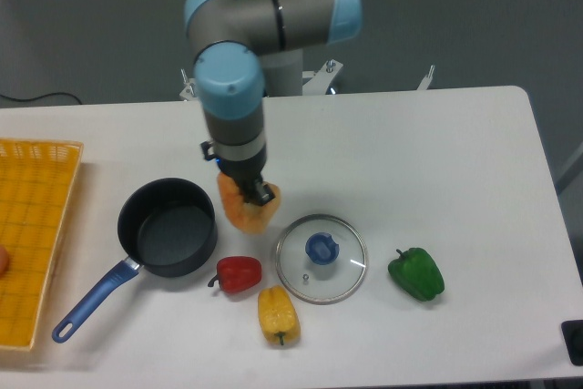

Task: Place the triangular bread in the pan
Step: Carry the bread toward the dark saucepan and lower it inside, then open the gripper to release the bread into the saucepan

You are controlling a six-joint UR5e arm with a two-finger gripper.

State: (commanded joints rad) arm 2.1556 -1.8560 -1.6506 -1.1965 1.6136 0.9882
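Here the claw (252, 190) grips the triangular bread (248, 209) beside the pan (169, 227); no writing legible.

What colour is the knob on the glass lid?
Blue. The knob sits in the middle of the clear glass lid, seen in the fixed camera view.

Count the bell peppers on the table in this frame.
3. The red pepper lies just right of the pan, the yellow pepper in front of it near the table edge, and the green pepper right of the glass lid. None appears hidden.
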